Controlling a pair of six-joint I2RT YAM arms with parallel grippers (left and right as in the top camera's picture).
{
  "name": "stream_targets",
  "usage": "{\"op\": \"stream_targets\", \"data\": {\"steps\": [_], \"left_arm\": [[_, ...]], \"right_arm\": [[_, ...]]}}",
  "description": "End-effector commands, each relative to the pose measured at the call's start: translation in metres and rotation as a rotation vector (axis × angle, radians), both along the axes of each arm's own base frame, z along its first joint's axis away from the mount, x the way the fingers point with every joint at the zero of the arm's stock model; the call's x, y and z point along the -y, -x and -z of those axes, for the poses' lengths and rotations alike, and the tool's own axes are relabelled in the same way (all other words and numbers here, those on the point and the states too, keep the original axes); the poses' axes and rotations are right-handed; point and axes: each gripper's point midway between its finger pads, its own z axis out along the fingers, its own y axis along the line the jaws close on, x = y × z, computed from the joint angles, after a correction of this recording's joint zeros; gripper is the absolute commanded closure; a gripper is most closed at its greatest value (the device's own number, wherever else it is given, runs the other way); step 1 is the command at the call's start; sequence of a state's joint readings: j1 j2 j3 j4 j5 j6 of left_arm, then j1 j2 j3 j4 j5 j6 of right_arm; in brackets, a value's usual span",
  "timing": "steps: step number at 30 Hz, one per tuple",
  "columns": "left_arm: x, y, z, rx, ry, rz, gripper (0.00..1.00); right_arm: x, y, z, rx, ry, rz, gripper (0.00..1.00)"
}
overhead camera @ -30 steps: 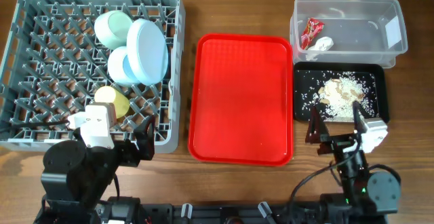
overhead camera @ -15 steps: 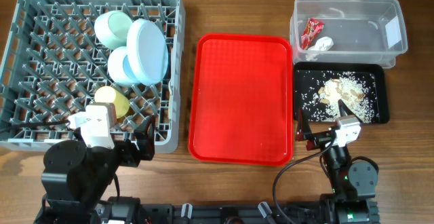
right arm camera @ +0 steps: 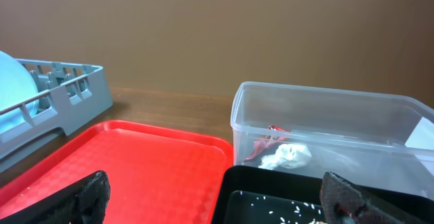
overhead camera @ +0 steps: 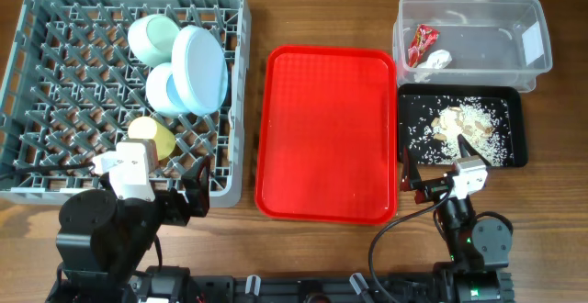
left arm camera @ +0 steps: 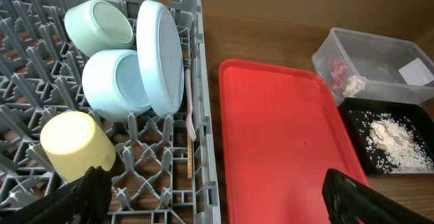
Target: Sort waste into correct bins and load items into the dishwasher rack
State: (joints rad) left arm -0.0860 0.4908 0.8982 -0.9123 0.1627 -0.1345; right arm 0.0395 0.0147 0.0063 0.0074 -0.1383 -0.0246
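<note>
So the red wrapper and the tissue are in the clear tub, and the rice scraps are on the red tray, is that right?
Not quite. The rice scraps lie in the black tray, not on the red tray; the overhead view shows this. The red wrapper and the tissue are in the clear tub, as you said.

A brown wood-grain table [overhead camera: 322, 9] lay under soft, even light. A plain brown wall [right arm camera: 203, 27] stood behind its far edge.
</note>
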Motion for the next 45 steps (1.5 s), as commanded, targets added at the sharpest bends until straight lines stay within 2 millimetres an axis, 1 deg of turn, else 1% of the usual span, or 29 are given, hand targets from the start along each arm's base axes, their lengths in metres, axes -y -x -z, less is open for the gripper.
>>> {"op": "stream_targets", "data": {"steps": [1, 8, 10, 13, 15, 18, 20, 22, 25, 27, 28, 30, 31, 33, 36, 45], "left_arm": [[0.003, 0.001, 0.0, 0.006, -0.01, 0.023, 0.0], [0.002, 0.001, 0.0, 0.006, -0.012, 0.019, 0.0], [0.0, 0.008, 0.009, -0.029, -0.015, 0.011, 0.0], [-0.003, 0.009, 0.018, -0.003, -0.007, -0.005, 0.0], [-0.007, 0.002, 0.029, 0.062, -0.003, -0.029, 0.0], [-0.014, -0.012, 0.052, 0.167, 0.062, -0.088, 0.0], [-0.013, -0.022, 0.064, 0.267, 0.076, -0.083, 0.0], [-0.012, -0.03, 0.069, 0.368, 0.082, -0.075, 0.0], [-0.012, -0.04, 0.072, 0.521, 0.087, -0.069, 0.0], [-0.012, -0.043, 0.07, 0.588, 0.06, -0.061, 0.0], [-0.012, -0.044, 0.072, 0.615, 0.007, -0.047, 0.0], [-0.011, -0.044, 0.077, 0.613, -0.073, -0.023, 0.0], [-0.01, -0.044, 0.085, 0.587, -0.1, -0.01, 0.0], [-0.008, -0.044, 0.114, 0.46, -0.066, -0.002, 0.0], [-0.008, -0.044, 0.11, 0.471, -0.058, -0.006, 0.0], [-0.008, -0.044, 0.111, 0.469, -0.058, -0.006, 0.0]], "right_arm": [[-0.003, 0.001, -0.002, 0.012, 0.009, -0.018, 0.0], [-0.003, 0.001, -0.002, 0.012, 0.009, -0.018, 0.0], [-0.003, 0.001, -0.002, 0.012, 0.009, -0.018, 0.0], [-0.003, 0.001, -0.002, 0.012, 0.009, -0.018, 0.0], [-0.003, 0.001, -0.002, 0.012, 0.009, -0.019, 0.0], [-0.003, 0.001, -0.002, 0.012, 0.009, -0.019, 0.0], [-0.003, 0.001, -0.002, 0.012, 0.009, -0.018, 0.0], [-0.003, 0.001, -0.002, 0.012, 0.009, -0.018, 0.0], [-0.003, 0.001, -0.002, 0.012, 0.009, -0.018, 0.0], [-0.003, 0.001, -0.002, 0.012, 0.009, -0.018, 0.0], [-0.003, 0.001, -0.002, 0.012, 0.009, -0.018, 0.0], [-0.003, 0.001, -0.002, 0.012, 0.009, -0.019, 0.0], [-0.003, 0.001, -0.002, 0.012, 0.009, -0.018, 0.0], [-0.003, 0.001, -0.002, 0.012, 0.009, -0.019, 0.0], [-0.003, 0.001, -0.002, 0.012, 0.009, -0.019, 0.0], [-0.003, 0.001, -0.002, 0.012, 0.009, -0.018, 0.0]]}}
